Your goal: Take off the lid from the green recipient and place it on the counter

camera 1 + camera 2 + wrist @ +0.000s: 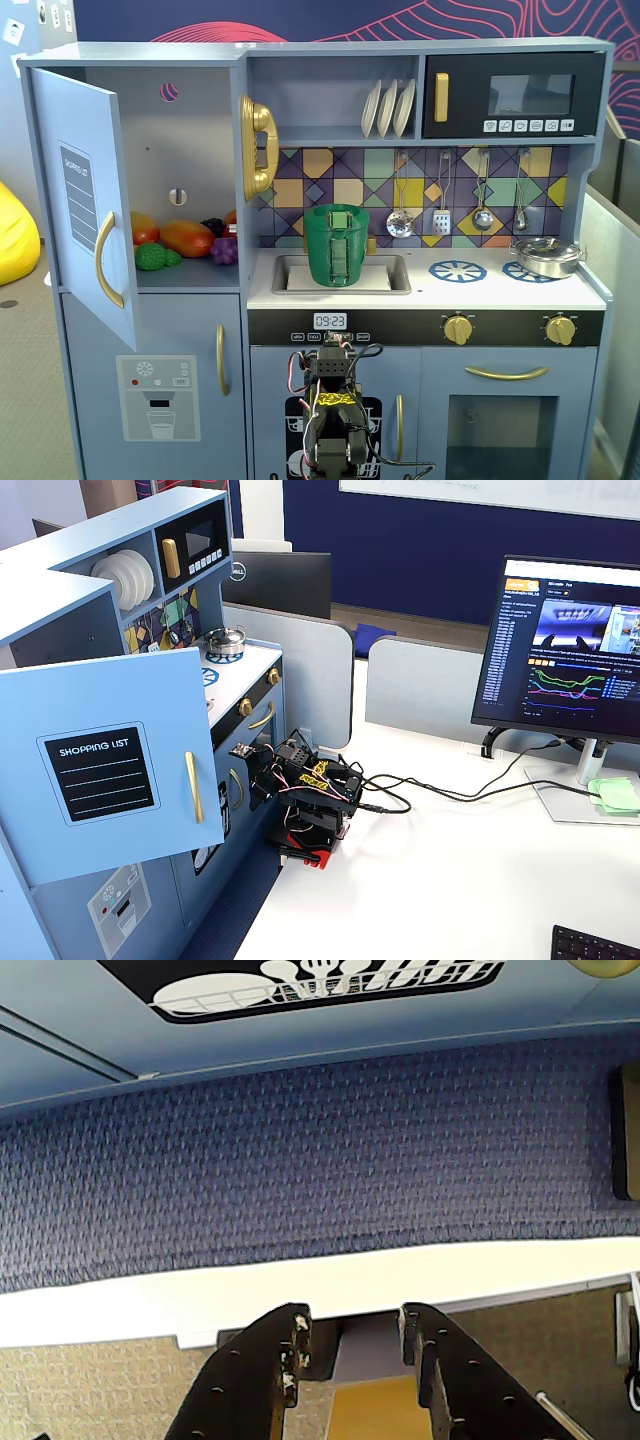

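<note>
End effector (350, 1335): parted a little, nothing between the dark fingers (440, 1370), touching nothing; pointed at blue carpet and a white edge in the wrist view
Arm (330, 420): folded low in front of the toy kitchen, below the worktop
Green recipient (336, 245): upright in the recessed sink (395, 275), ribbed strip facing front
Lid (337, 208): seated on the recipient's top
Worktop (470, 285): white, blue burner prints; silver pot (546, 256) at right in a fixed view
</note>
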